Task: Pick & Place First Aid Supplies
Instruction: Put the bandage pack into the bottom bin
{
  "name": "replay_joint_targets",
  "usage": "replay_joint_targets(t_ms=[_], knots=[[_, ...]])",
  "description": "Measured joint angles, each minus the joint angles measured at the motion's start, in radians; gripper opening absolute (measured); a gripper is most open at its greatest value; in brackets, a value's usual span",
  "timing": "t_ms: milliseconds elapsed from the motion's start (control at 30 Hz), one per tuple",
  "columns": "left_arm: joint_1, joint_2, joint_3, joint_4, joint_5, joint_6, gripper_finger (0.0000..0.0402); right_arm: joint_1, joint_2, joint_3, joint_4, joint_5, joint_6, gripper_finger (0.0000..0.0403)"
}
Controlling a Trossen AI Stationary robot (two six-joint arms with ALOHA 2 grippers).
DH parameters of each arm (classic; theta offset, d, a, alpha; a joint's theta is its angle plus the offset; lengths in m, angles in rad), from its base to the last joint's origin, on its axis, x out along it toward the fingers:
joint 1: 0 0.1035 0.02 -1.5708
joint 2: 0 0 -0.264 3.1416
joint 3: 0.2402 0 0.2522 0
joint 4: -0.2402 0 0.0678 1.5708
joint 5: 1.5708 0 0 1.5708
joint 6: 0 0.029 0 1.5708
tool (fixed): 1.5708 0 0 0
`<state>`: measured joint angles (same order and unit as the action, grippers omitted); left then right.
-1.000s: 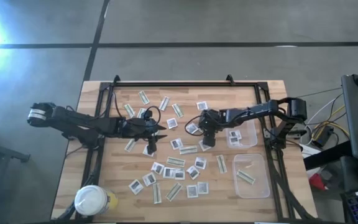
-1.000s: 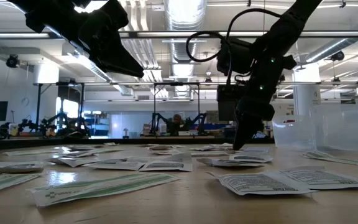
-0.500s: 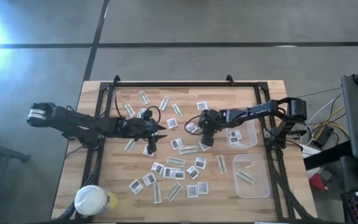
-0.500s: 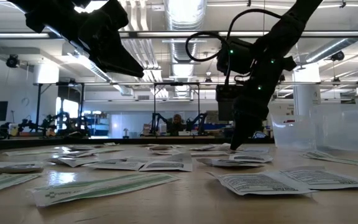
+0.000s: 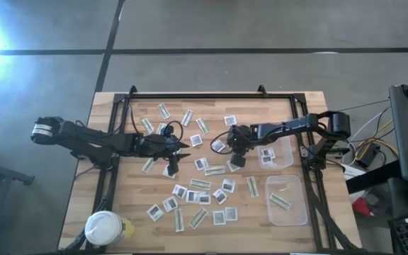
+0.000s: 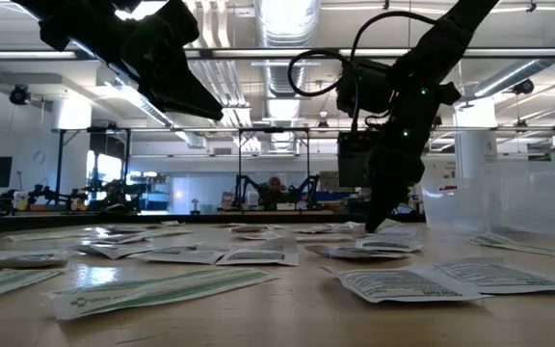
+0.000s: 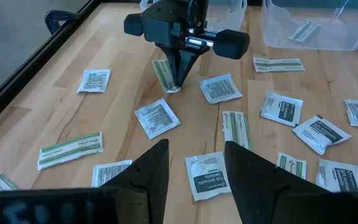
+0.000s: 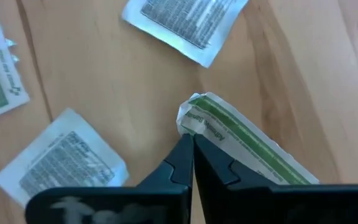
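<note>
First aid supplies lie scattered flat on the wooden table (image 5: pixel 133 212): square white packets (image 7: pixel 156 117) and narrow green-and-white strips (image 7: pixel 70 149). My right gripper (image 8: pixel 192 142) stands at mid-table, pointing steeply down, shut on one green-and-white strip (image 8: pixel 253 152). In the left wrist view the same gripper (image 7: pixel 179 84) shows tips down on that strip (image 7: pixel 162 73). My left gripper (image 7: pixel 197 168) hangs open above the table's left middle, well clear of the packets, and shows in the high view too (image 5: pixel 183 145). My right gripper pinches the strip's end (image 8: pixel 194 115) between its two fingertips. The fingers come from above, slanting steeply down. That end is crumpled and curled up at the tips, while the rest of the strip lies flat on the table.
Two clear tubs stand at the table's right: a near one (image 5: pixel 287 200) with strips inside and a farther one (image 5: pixel 276 156) with square packets. A white-lidded jar (image 5: pixel 106 229) sits at the near left corner. A black frame (image 5: pixel 190 95) runs along the table's far edge.
My right gripper has shut its fingers on the strip's end while staying in place over mid-table. The strip's end has crumpled at the fingertips.
</note>
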<state>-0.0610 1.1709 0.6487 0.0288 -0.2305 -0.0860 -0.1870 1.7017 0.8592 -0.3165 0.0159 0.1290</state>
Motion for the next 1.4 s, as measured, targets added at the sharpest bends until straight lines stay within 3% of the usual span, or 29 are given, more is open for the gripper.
replay_joint_targets(t_ms=[467,1000,1400], knots=[[0.001,0.000,0.000,-0.001,0.000,0.004,0.0149,0.064,-0.186,0.019,-0.092,-0.047,0.051,0.0008],[0.001,0.000,0.000,0.000,0.000,0.004,0.0149,0.326,-0.488,0.020,-0.240,-0.051,0.348,0.0008],[0.001,0.000,0.000,-0.005,0.000,0.003,0.0149,0.520,-0.535,0.020,-0.390,-0.056,0.582,0.0008]])
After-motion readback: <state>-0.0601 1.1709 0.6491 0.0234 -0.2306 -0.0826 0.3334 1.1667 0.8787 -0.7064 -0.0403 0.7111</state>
